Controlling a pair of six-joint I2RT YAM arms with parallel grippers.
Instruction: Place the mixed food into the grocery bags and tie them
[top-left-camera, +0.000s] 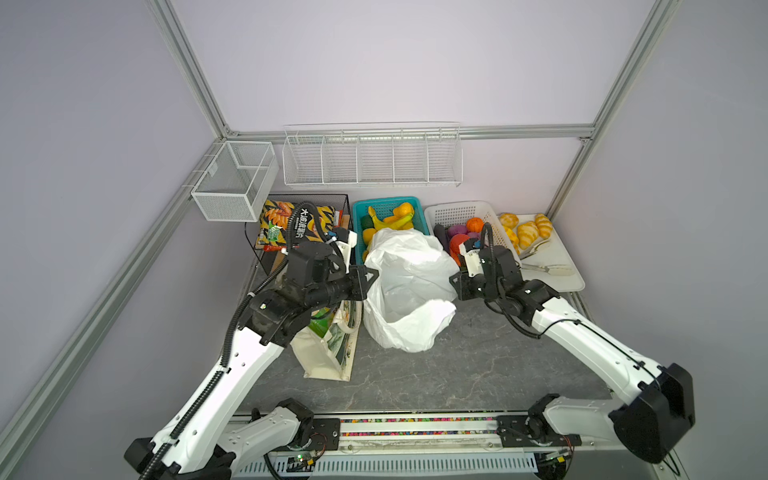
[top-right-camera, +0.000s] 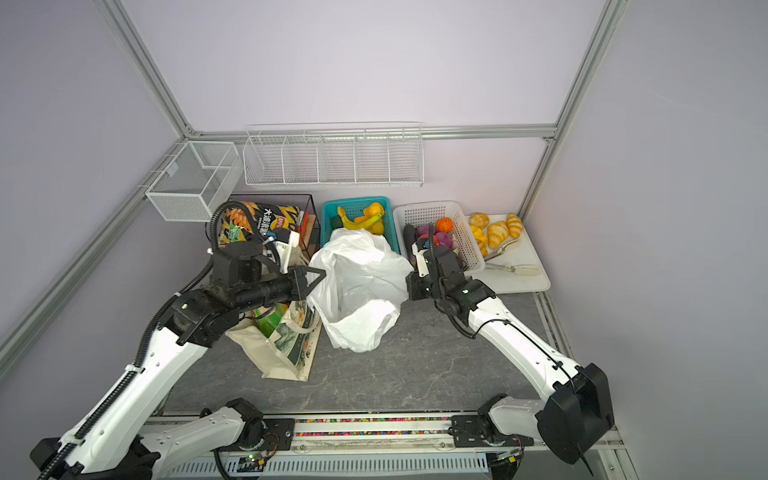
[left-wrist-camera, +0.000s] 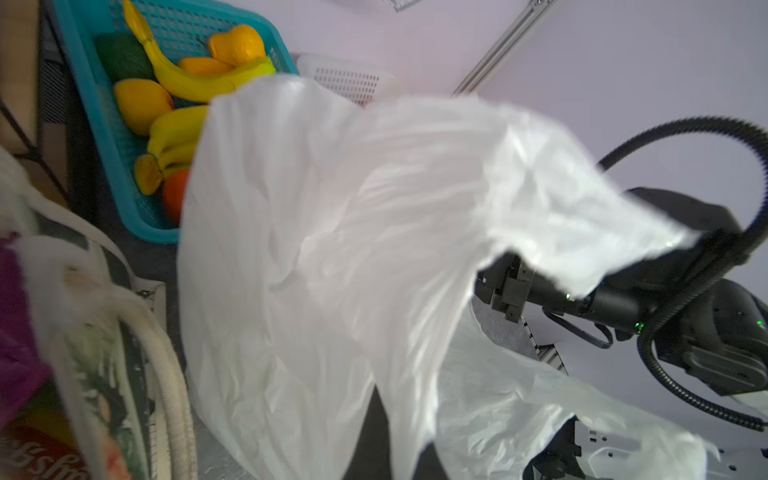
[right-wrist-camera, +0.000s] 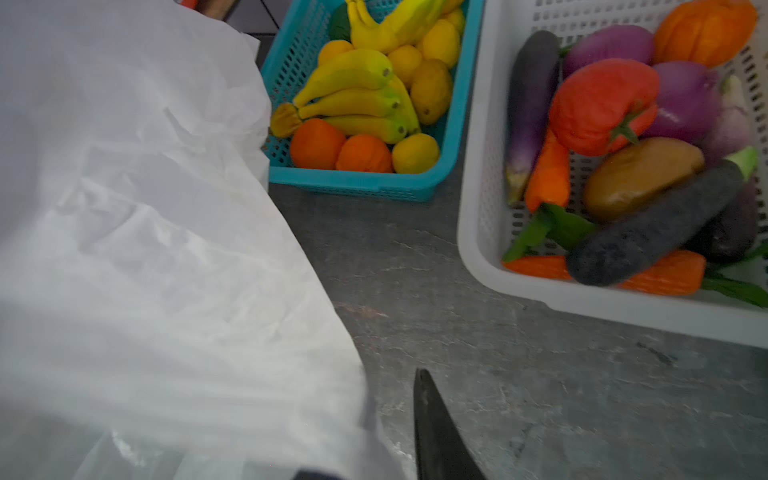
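One white plastic bag (top-left-camera: 409, 282) sits beside one canvas tote (top-left-camera: 322, 357).

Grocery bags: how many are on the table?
2. The white plastic bag sits in the middle, before the teal basket; the cream canvas tote lies beside it on the left, partly hidden under the left arm.

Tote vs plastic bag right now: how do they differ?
The canvas tote is cream with green print; the plastic bag is plain white. The tote lies slumped with a green packet showing inside; the plastic bag stands puffed up, nothing visible in it. Both are open, not tied.
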